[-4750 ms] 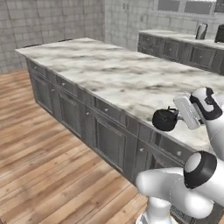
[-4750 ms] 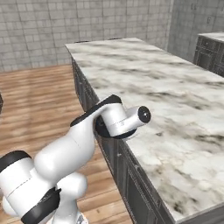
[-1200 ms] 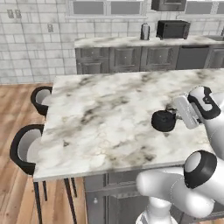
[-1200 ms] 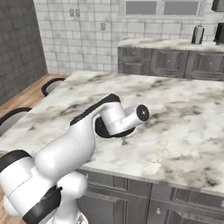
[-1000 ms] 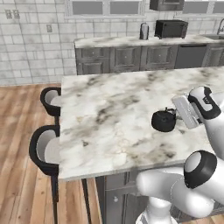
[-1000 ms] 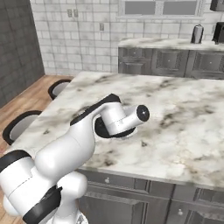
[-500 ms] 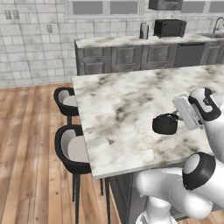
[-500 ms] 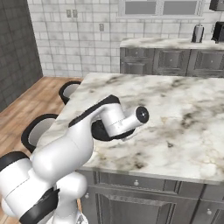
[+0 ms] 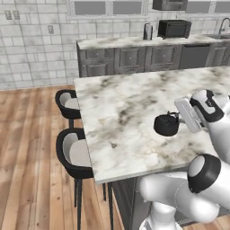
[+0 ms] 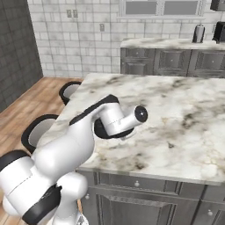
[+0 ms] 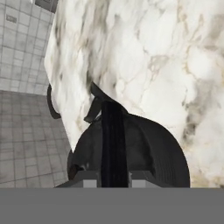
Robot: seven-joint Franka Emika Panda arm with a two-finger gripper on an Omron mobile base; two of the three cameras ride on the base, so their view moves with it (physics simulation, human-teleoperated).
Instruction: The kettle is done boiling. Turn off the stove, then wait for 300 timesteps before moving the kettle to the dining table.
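Pincer: my pincer [image 11: 107,178] is clamped tight on the broad flat black handle of the small squat round black kettle [image 9: 166,125].

Kettle position: I see it held over the near part of the long white, grey-brown veined marble table [image 9: 121,112], close above the top; I cannot tell whether its base touches.

What changed: over the last second the base stood still by the island, so the black round stools [image 9: 74,152] stayed on the left side of my left view.

Meaning for task: I judge carrying is nearly over; lowering and releasing remain.
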